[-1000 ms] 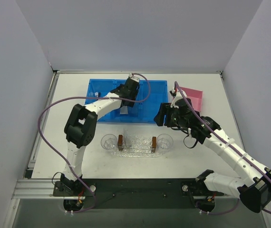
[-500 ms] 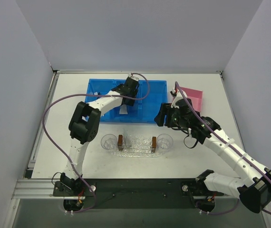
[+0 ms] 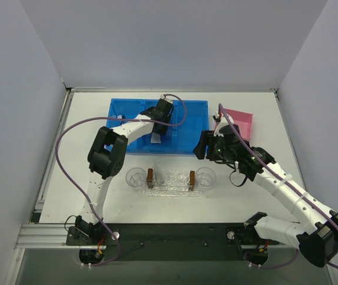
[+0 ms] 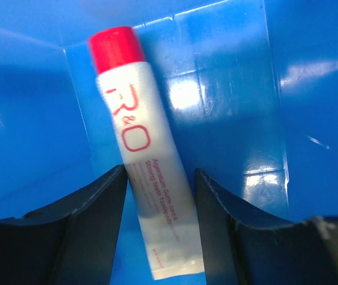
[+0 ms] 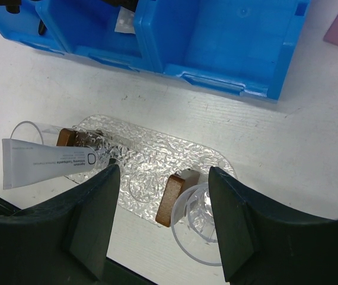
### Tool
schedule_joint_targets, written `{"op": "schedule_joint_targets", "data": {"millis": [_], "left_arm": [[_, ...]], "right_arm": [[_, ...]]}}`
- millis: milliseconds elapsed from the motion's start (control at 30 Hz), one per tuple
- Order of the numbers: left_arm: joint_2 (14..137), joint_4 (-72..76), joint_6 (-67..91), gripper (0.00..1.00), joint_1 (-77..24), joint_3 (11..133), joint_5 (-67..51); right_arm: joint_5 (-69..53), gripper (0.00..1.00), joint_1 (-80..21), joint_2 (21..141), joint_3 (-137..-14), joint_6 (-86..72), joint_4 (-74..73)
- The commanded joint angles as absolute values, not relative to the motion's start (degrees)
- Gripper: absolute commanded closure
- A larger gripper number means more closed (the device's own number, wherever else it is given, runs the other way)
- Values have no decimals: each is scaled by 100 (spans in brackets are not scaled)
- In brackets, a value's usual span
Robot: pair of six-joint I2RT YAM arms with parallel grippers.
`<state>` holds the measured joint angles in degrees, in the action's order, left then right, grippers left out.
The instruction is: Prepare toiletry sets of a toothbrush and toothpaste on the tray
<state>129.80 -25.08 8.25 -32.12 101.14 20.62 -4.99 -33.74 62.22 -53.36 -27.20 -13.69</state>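
- red-capped toothpaste [image 4: 148, 178] lies flat in the blue bin [image 4: 246, 119], in the middle compartment going by the overhead view, cap toward a bin wall
- left gripper [image 4: 159, 175] straddles it, jaws apart, thin slivers of blue beside the tube; reads as not clamped, contact can't be confirmed
- tray [image 5: 139, 157] sits on the table [image 5: 287, 148] just in front of the bin
- second toothpaste [image 5: 44, 163] lies at the tray's left end, by the clear cup [image 3: 131, 177] there; exact resting point and cap colour unreadable
- right gripper [image 5: 164, 171] hangs above the tray, jaws wide, nothing between them
- progress, my read: one tube at the tray, one about to be picked, no toothbrush visible on the tray, so under halfway; both brushes are left and I can't place them for sure
- tubes: soft, matte silvery-white, flat crimped tail, red lettering on the one in the bin, dark on the one at the tray; red cap is round, glossy, hard
- tray: clear pebbled glittery plastic, oblong with rounded ends, two brown blocks [image 5: 170, 200] standing on it
- bin: hard glossy plastic with a slick floor, so the tube may skid when pinched
- pink box [image 3: 240, 122] sits to the right of the bin
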Motion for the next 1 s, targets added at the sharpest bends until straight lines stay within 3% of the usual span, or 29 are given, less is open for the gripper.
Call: {"op": "schedule_joint_targets", "data": {"millis": [0,567,967], "left_arm": [[13034,-2619,923,45,-3164,10248,1890],[11787,-1908,1301,69,-3173,9844,1784],[10513,-968,2065,77,-3173,8921,1415]], "right_arm": [[-510,44,-3349,6047,-5300,-2769,-1239],[-404,46,-3340,5933,-5282,-2786,-1371],[-194,46,-3357,5941,-5651,-2549,-1520]]}}
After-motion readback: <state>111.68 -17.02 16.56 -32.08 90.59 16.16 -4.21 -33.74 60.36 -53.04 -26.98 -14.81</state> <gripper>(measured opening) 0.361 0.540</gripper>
